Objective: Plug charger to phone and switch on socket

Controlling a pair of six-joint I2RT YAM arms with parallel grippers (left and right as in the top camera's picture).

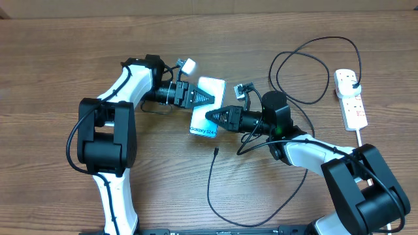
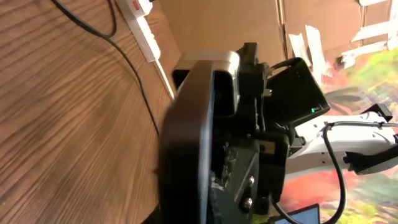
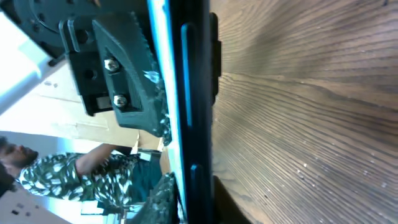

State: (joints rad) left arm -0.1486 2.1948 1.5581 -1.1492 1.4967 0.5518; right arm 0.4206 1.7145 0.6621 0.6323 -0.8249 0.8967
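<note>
Phone is held up above the wooden worktop mid-table, long axis running away from the robot, left claw (image 1: 210, 98) pinching one side, right claw (image 1: 209, 116), grip unclear, nearer the charger (image 1: 209, 186) tip.

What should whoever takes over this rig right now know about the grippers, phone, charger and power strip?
Grippers: the left gripper is shut on the phone from the left. The right gripper is at the phone's opposite edge; its grip can't be told.
Things: the phone is mid-table between both grippers. The charger appears plugged into the power strip at the right. Its tip lies loose on the table near the phone.
Done: nothing finished.
Left: connect the tip to the phone, then switch on the power strip.
</note>
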